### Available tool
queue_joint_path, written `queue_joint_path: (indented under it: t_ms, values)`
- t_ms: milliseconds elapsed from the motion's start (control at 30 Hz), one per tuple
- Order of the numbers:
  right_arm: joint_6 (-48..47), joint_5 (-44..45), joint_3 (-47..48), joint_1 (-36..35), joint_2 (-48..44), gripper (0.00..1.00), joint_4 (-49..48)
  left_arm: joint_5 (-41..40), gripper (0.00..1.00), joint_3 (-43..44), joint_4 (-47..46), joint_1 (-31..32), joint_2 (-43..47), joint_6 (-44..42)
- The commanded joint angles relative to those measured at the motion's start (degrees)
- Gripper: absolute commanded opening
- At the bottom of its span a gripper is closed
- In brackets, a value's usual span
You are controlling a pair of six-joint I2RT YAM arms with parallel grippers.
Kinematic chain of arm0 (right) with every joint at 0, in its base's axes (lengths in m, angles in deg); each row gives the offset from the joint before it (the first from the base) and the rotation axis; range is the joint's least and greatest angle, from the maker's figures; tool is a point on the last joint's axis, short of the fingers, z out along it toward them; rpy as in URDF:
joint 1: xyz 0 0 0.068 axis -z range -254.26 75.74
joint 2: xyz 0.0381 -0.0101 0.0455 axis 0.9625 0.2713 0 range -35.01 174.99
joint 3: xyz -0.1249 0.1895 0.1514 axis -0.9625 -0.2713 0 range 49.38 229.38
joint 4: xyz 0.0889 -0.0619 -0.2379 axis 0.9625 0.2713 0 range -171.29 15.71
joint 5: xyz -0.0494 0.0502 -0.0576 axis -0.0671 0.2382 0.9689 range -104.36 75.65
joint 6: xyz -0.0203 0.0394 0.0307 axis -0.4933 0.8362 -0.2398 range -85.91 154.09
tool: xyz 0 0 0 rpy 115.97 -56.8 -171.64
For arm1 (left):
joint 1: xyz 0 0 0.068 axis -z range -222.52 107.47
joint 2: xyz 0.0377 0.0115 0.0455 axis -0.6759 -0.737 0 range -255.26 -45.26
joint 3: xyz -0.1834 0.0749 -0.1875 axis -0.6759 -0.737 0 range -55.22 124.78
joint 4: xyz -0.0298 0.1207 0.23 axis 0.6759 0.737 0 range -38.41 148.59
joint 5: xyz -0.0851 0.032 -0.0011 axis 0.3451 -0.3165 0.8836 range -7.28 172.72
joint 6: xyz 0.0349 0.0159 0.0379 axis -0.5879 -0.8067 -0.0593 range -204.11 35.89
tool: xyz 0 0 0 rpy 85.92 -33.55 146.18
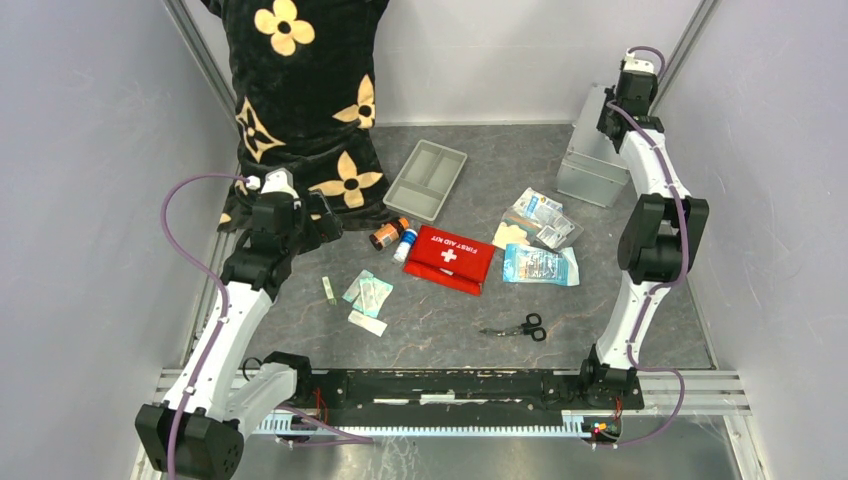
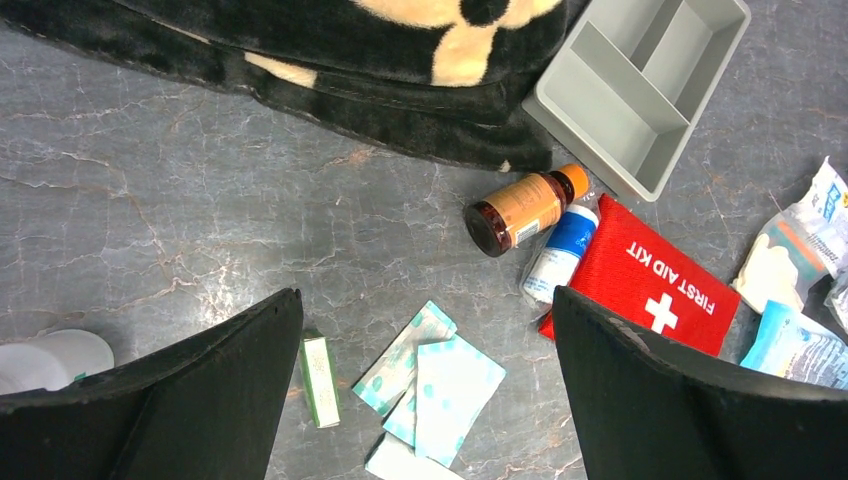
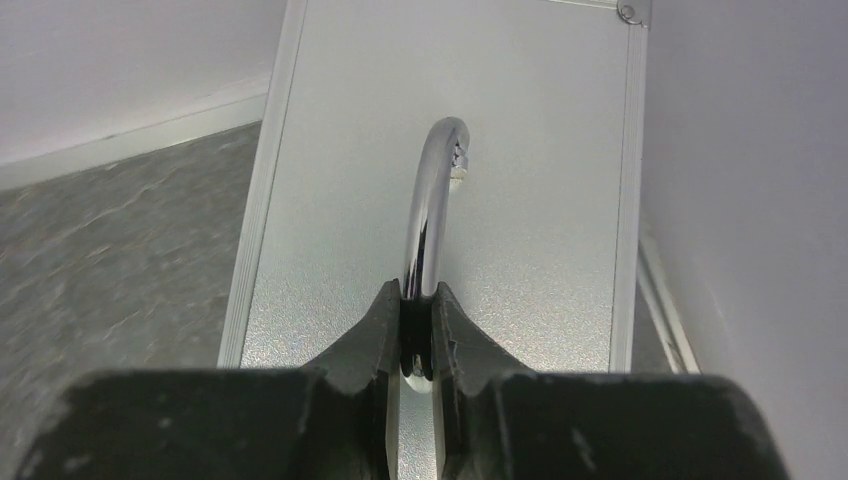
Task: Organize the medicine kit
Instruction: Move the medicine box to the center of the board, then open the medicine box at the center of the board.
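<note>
Right tool [image 3: 417, 322] pinches the slick chrome handle [image 3: 428, 200] of the kit [image 1: 585, 175], far right: rigid, likely heavy, may swing. Left tool [image 2: 425, 300] spread wide.

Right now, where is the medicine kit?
Top view: the medicine kit sits far right by the wall, beyond the packets, with the right gripper shut on its handle.

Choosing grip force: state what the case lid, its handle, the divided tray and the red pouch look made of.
The case lid: likely aluminium, matte stippled silver sheet, ribbed edges.
The handle: chromed metal, mirror reflections.
The divided tray: probably plastic, dull uniform grey, moulded walls.
The red pouch: seemingly fabric, soft edges, printed cross.
</note>
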Motion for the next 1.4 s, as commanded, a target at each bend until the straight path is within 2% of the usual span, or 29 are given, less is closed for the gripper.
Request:
queue_joint_path:
  t_ms: [0,200,300,400,500,700,800,1000,1133,1233,1300,1367]
  values:
    - [-7.55,-18.99,-4.26,-1.7,-5.14,0.0,-6.25,1.68,1.0,0.67,-2.09,-0.42,-0.55,-0.69]
    - [-15.58,-30.71,-12.64,-2.34,-9.12,0.0,-10.26,1.65,1.0,0.75,-1.98,-0.6,-1.13,-0.77]
    - [-20.0,-37.59,-13.83,-2.32,-10.17,0.0,-9.53,2.45,1.0,0.67,-2.11,-0.64,-1.52,-0.82]
    - [-20.45,-40.24,-14.87,-2.31,-11.24,0.0,-10.5,3.83,1.0,0.12,-2.46,-0.64,-1.44,-1.01]
    - [-16.3,-39.95,-12.73,-2.26,-10.77,0.0,-10.57,4.54,1.0,-0.17,-2.99,-0.62,-1.14,-1.27]
    - [-3.95,-45.86,-7.73,-2.24,-9.33,0.0,-10.41,4.79,1.0,-0.27,-3.33,-0.64,-1.32,-1.43]
    - [1.96,-46.16,-6.26,-1.7,-9.36,0.0,-10.84,6.41,1.0,-0.62,-4.5,-0.64,-1.01,-1.84]
    - [14.67,-47.87,-7.46,1.47,-9.87,0.0,-14.32,14.08,1.0,-0.79,-7.28,-0.55,-0.83,-2.86]
    - [31.53,-53.44,-16.36,6.37,-10.26,0.0,-27.96,17.74,1.0,0.92,-7.39,-0.55,-0.91,-2.81]
    - [48.14,-57.13,-25.59,9.9,-9.78,0.0,-45.02,19.42,1.0,2.44,-7.24,-0.47,-0.55,-2.87]
    - [55.36,-58.47,-28.94,11.51,-8.75,0.0,-53.24,19.77,1.0,3.19,-6.87,-0.47,-0.18,-3.08]
    - [59.13,-59.5,-29.99,12.6,-7.47,0.0,-57.08,19.85,1.0,3.47,-6.53,-0.46,0.21,-3.29]
